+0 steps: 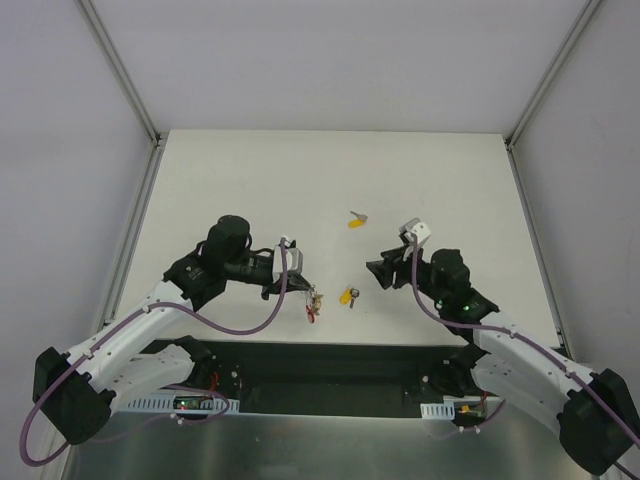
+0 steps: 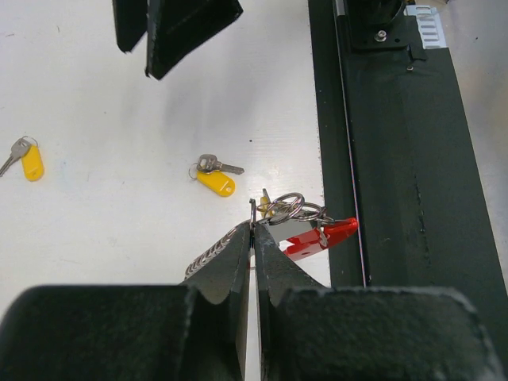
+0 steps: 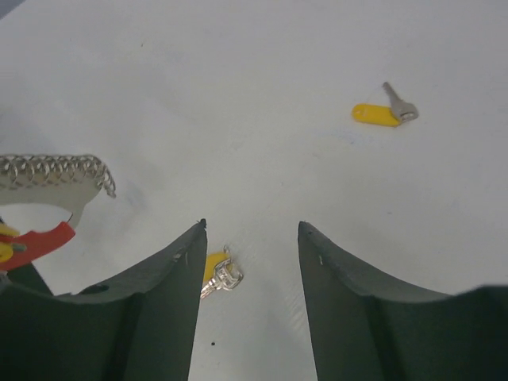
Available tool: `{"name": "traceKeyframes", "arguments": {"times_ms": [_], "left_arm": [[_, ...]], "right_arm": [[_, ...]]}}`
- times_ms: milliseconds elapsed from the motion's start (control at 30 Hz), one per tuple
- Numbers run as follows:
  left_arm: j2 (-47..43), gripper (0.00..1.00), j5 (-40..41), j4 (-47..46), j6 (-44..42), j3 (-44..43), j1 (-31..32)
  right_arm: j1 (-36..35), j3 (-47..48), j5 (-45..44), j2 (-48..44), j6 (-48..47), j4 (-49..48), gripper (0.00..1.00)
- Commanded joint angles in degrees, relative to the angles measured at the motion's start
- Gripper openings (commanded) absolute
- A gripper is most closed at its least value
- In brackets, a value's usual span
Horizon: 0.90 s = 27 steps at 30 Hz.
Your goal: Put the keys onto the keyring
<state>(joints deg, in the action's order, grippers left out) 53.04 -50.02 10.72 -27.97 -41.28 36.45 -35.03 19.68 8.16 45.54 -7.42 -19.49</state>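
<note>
White table (image 1: 250, 180) with two loose keys (image 1: 356, 220), pale grey walls (image 1: 330, 60) around

the keys (image 2: 216, 181) have shiny silver metal blades and smooth glossy yellow plastic tags. the keyring (image 2: 317, 236) has a glossy red loop that looks like plastic, a polished metal ring and a woven metal strap, kinda rough and glittery. the table (image 2: 119, 238) is matt white with tiny specks. the right gripper (image 3: 252, 226) fingers (image 3: 159, 309) look like matt dark plastic, and the rail (image 2: 397, 198) is dull black, painted metal i think
</note>
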Motion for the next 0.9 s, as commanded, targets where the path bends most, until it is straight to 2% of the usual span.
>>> {"name": "traceKeyframes", "arguments": {"times_ms": [0,200,367,433,633,867], "left_arm": [[-0.1,0.0,-0.3,-2.8,-0.4,-1.1,0.6],[-0.5,0.0,0.2,-2.8,-0.3,-1.1,0.6],[-0.5,0.0,1.3,-2.8,-0.5,-1.0,0.7],[-0.3,0.0,1.6,-2.8,-0.4,-1.0,0.7],[0.7,0.0,1.2,-2.8,-0.1,-1.2,0.8],[1.0,0.0,1.4,-2.8,0.0,-1.2,1.1]], "right_arm": [[0.2,0.4,11.6,5.9,-5.4,-5.8,0.5],[0.1,2.9,13.6,16.0,-5.9,-7.3,0.39],[0.1,1.0,16.3,28.4,-2.4,-18.7,0.27],[0.1,0.8,18.5,30.1,-1.1,-22.2,0.25],[-0.2,1.2,17.9,32.2,-1.3,-22.2,0.23],[-1.3,2.8,16.5,34.3,0.2,-18.9,0.12]]}}
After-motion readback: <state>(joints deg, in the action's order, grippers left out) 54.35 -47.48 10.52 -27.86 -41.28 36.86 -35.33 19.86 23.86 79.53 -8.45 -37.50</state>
